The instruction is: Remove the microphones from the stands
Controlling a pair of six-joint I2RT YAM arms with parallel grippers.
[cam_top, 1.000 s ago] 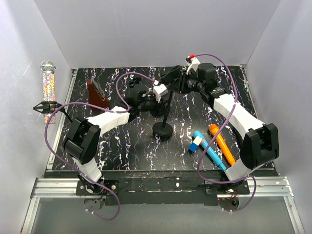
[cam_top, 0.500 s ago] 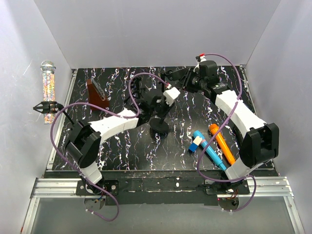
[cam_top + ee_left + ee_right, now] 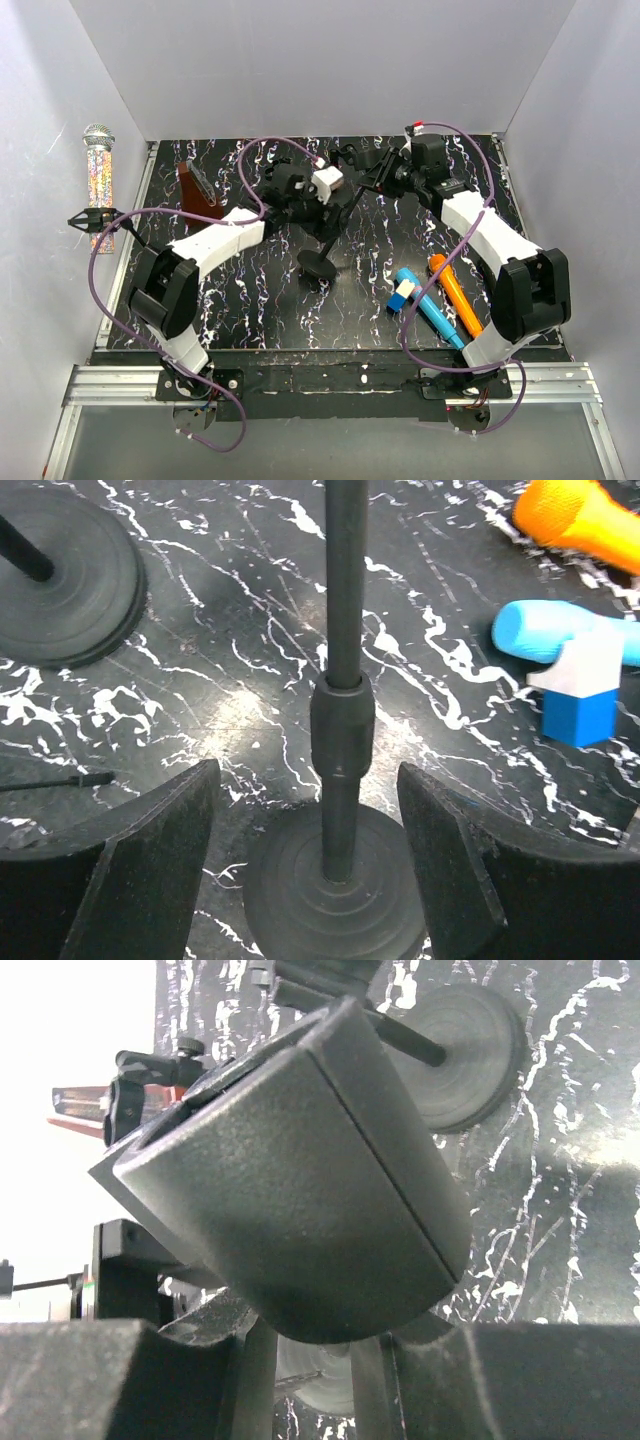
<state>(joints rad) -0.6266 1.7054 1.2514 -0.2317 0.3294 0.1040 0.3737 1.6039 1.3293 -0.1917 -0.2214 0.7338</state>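
Top: stand [image 3: 317,265] is leaning mid-worktop [image 3: 240,300].

Left wrist: left fingers [image 3: 150,870] are gaping either side of the pole [image 3: 342,730], touching nothing. They should be pinning it before any pull.

Right wrist: right fingers [image 3: 100,1380] are pinching a dark body, likely the microphone [image 3: 300,1180] holder, at the stand's head.

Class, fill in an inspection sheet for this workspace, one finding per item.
Surface: black marbled table.
Job's things: stand, pole and round base visible; dark rounded object, maybe the microphone holder.
Clutter: blue tube, orange tube, blue-white block, brown item, second round base.
Hands: left hand open around stand, not touching; right hand shut on dark rounded object.
Cables: purple cables loop over both arms.
Surroundings: glitter microphone beside left wall.
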